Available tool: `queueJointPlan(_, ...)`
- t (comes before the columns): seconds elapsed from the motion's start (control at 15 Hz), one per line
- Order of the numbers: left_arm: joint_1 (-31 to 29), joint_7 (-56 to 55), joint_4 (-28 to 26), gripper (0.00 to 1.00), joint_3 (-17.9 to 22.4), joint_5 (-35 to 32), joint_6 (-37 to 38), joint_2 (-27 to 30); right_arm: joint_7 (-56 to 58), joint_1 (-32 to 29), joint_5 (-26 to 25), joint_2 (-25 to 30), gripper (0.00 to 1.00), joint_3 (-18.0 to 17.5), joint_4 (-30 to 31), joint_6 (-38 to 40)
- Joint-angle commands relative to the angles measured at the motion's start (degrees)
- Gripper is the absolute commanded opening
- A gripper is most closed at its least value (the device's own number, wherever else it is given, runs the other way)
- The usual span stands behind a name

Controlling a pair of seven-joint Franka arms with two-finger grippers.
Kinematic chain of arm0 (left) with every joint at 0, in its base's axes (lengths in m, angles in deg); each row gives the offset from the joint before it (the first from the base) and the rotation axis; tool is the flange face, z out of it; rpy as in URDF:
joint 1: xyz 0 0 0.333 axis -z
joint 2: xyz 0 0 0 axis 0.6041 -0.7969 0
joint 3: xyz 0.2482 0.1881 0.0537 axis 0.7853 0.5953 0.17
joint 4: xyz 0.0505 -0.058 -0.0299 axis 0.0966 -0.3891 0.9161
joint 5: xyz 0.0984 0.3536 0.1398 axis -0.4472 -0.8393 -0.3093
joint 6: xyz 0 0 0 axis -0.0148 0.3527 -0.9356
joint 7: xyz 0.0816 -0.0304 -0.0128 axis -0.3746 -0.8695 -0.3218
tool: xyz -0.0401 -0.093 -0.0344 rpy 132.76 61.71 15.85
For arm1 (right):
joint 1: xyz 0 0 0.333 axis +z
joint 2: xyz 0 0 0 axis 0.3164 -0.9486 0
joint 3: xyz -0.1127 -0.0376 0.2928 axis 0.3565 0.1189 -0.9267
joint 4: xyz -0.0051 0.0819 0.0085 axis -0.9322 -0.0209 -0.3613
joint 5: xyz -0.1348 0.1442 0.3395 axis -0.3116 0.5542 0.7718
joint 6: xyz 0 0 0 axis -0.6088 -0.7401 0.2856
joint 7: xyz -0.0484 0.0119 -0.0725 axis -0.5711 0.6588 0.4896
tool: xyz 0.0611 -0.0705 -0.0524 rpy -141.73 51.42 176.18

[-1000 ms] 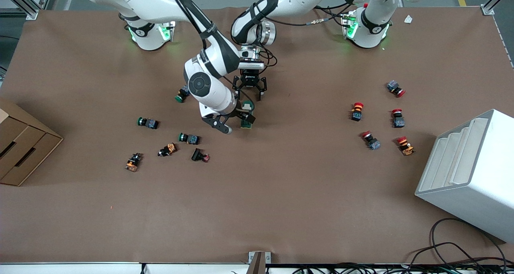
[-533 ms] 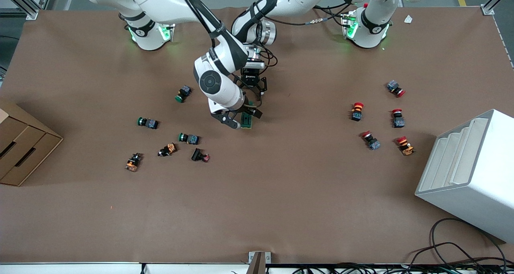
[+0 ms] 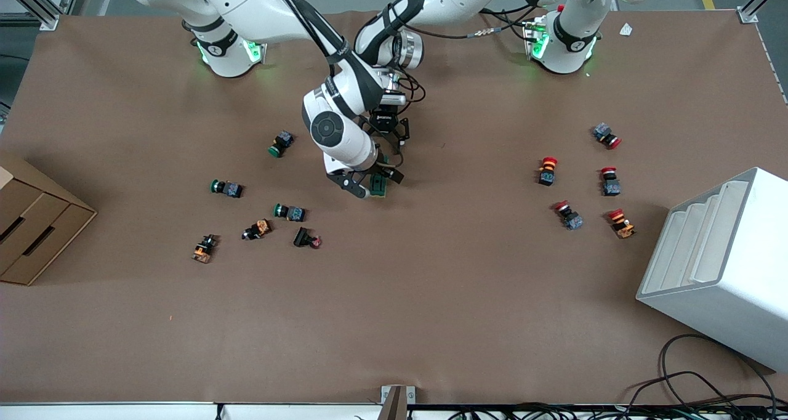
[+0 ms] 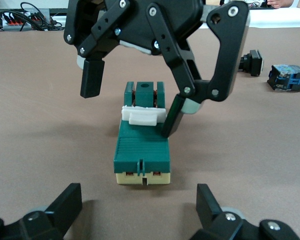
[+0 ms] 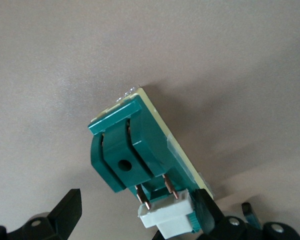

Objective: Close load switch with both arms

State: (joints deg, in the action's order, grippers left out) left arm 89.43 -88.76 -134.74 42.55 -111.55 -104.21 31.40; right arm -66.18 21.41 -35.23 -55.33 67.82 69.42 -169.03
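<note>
- Brown table [image 3: 431, 297] carried scattered push buttons [image 3: 289, 212], a cardboard box [image 3: 31, 223] at the right arm's end and a white rack [image 3: 720, 266] at the left arm's end; the load switch [image 3: 378, 186] lay flat near the middle of the table, between the two groups of buttons.
- Right gripper [image 3: 364, 185] stood low at the switch with its fingers spread; one fingertip [image 4: 170, 120] touched the white lever [image 4: 144, 115] from the side, the other finger hung clear of the block; it gripped nothing.
- Left gripper [image 3: 386, 138] hovered just beside the switch, over the table on the side toward the arm bases, fingers apart and empty.
- Progress, as a judgement: both arms had reached the switch and contact with the lever was made; whether the lever had been thrown could not be told, so the closing push and the withdrawal were probably left to do.
- Left wrist view showed the fingertip against the lever, the ribbed green top and the cream base of the block.
- Right wrist view alone showed two metal pins [image 5: 155, 194] beside the lever [image 5: 170, 217] and a round hole in the green end piece.
- Front view alone showed the arms crossing and the block's place among the buttons.
</note>
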Motion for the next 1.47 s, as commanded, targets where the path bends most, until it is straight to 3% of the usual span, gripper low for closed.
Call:
queueJointPlan(0.0, -0.32, -2.87, 1.42, 1.0, 0.26, 0.04, -4.25, -6.65, -2.33, 1.98, 1.94, 0.03, 1.0, 0.32, -1.11, -0.5)
queueJointPlan(1.4, -0.85, -2.52, 1.95, 1.0, 0.35, 0.74, -4.25, -6.3, -3.21, -0.13, 1.76, 0.03, 1.0, 0.84, -5.94, 0.21)
